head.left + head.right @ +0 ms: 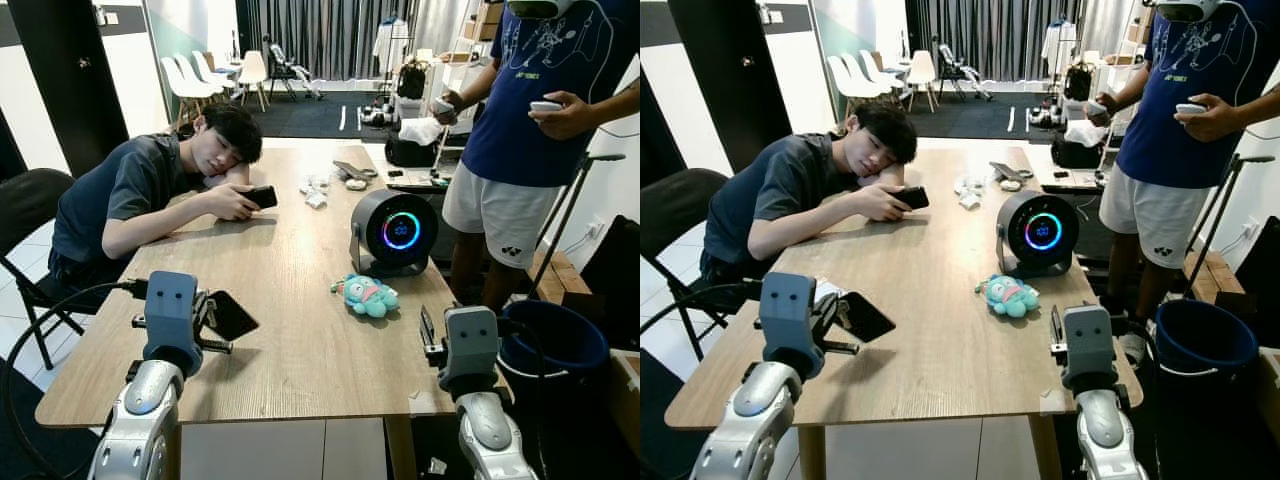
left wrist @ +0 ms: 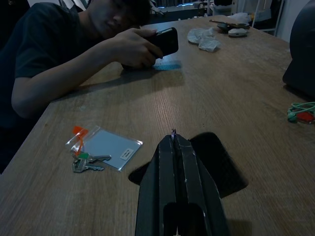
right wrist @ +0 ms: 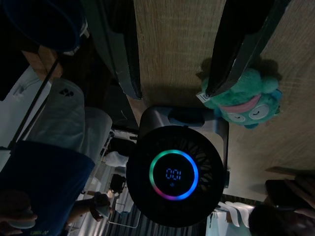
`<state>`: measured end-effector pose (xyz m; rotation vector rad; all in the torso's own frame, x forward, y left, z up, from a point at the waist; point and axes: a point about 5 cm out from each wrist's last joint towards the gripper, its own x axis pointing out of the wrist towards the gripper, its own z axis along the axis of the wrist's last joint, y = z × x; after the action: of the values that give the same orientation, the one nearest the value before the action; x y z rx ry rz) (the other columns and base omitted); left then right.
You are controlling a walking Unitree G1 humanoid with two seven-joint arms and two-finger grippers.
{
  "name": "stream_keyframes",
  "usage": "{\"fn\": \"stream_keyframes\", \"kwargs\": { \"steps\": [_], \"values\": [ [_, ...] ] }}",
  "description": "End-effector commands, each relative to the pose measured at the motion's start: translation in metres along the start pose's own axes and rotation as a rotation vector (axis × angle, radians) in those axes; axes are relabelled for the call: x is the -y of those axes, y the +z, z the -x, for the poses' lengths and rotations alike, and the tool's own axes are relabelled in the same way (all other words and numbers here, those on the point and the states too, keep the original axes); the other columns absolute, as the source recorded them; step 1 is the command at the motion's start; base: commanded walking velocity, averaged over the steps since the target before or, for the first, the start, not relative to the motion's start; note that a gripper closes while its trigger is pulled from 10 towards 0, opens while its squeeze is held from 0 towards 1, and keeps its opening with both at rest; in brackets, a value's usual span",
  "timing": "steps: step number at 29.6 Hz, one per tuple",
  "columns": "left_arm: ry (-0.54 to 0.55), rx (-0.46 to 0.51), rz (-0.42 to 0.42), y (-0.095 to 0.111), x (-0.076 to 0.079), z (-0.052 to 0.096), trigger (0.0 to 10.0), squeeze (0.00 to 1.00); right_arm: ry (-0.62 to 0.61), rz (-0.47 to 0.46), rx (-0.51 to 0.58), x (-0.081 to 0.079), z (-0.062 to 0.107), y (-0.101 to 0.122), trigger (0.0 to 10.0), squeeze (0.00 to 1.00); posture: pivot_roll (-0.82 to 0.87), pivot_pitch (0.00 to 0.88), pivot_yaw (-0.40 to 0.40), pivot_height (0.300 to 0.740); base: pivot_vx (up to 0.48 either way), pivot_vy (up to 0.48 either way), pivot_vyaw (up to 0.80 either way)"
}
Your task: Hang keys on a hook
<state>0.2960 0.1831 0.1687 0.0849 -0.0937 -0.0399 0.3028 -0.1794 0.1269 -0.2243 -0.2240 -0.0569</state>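
Your keys (image 2: 87, 163) lie flat on the table (image 1: 300, 300), just beside a clear pouch (image 2: 109, 149), off to one side of the left gripper (image 2: 173, 135), whose jaws are pressed closed and empty. That arm is nearer; the right gripper (image 3: 172, 93) has its jaws parted near the plush toy (image 1: 366, 296).

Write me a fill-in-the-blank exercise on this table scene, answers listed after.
1. The small bunch of metal keys lies beside a clear plastic ____.
2. The seated person's hand holds a black ____.
3. The teal plush toy lies in front of the round black ____ with the glowing ring.
4. The left gripper has its fingers ____.

Answers: bag; phone; fan; shut
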Motion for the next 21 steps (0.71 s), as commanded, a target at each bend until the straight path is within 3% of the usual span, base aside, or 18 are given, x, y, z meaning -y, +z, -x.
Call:
{"fn": "stream_keyframes", "kwargs": {
  "steps": [1,21],
  "values": [
    [-0.003,0.006,-0.018,0.0015,0.0000,-0.0013,10.0,0.00,0.002,-0.004,-0.003,-0.0024,0.0005,-0.0011,10.0,0.00,0.02,0.046,0.046,0.740,0.000,0.000,0.00],
    [0.007,0.001,-0.028,-0.0003,-0.0009,-0.0012,10.0,0.00,0.011,-0.003,0.004,-0.0088,-0.0009,-0.0011,10.0,0.00,0.03,0.044,0.044,0.740,0.000,0.000,0.00]
  ]
}}
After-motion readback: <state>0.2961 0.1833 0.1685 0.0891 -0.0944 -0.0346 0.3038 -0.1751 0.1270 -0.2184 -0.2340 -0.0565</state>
